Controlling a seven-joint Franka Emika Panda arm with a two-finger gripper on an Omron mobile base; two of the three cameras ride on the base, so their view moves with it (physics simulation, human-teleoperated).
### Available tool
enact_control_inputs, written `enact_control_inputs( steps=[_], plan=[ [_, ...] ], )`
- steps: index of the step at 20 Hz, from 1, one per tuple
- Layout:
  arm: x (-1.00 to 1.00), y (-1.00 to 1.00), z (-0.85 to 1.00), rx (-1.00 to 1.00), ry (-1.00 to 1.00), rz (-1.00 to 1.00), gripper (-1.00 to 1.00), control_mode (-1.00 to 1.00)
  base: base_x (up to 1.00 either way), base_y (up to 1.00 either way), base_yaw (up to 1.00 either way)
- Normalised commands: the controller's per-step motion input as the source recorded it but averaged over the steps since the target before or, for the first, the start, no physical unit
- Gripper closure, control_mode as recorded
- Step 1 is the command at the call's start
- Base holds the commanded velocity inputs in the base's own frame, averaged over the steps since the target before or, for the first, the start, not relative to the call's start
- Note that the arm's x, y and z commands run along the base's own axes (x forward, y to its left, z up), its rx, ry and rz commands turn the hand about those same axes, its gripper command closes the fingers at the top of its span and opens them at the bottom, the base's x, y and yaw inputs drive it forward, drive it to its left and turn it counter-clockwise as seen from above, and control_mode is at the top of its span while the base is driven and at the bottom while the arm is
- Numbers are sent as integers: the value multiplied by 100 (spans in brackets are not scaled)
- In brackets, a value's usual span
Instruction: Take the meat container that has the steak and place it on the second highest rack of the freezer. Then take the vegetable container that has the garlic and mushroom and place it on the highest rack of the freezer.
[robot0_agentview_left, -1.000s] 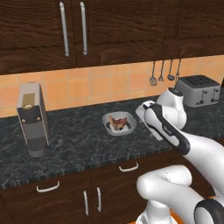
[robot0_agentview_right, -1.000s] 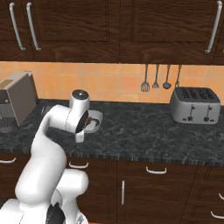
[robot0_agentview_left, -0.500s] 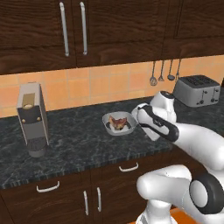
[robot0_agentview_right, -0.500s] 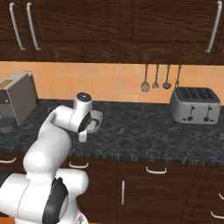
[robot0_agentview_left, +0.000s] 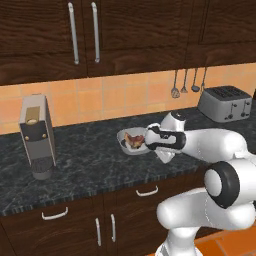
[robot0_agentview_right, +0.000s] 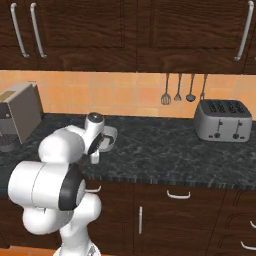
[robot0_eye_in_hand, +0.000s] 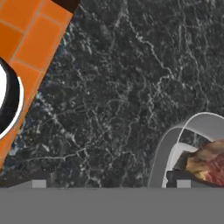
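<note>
A shallow grey meat container (robot0_agentview_left: 123, 143) sits on the dark counter (robot0_agentview_left: 85, 165) and holds the reddish-brown steak (robot0_agentview_left: 134, 139). My gripper (robot0_agentview_left: 161, 156) hangs right beside the container's right side, pointing down at the counter. In the hand view the gripper (robot0_eye_in_hand: 109, 183) is open. One fingertip (robot0_eye_in_hand: 180, 179) is over the container's rim (robot0_eye_in_hand: 161, 154), close to the steak (robot0_eye_in_hand: 211, 164), and the other is over bare counter. From the right base view the container (robot0_agentview_right: 109, 136) peeks out behind my hand. The freezer and the garlic and mushroom are out of view.
A grey coffee machine (robot0_agentview_left: 36, 135) stands at the counter's left. A silver toaster (robot0_agentview_right: 222, 120) stands at the right, with utensils (robot0_agentview_right: 177, 92) hanging on the orange tiled wall. Dark cabinets run above and below the counter.
My hand has swung left along the counter, closer to the meat container, and now sits right beside it. The container has not moved.
</note>
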Motion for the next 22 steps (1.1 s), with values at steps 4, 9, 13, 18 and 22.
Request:
enact_control_inputs(
  steps=[4,9,13,18,22],
  plan=[
    [34,16,-36,-2,0,0,-100,-100,0,0,0],
    [12,0,-24,0,0,-1,-100,-100,0,0,0],
    [8,0,-16,-1,1,-4,-100,-100,0,0,0],
    [26,1,6,0,0,-3,-100,-100,0,0,0],
    [51,0,3,1,4,0,-100,-100,0,0,0]
  ],
)
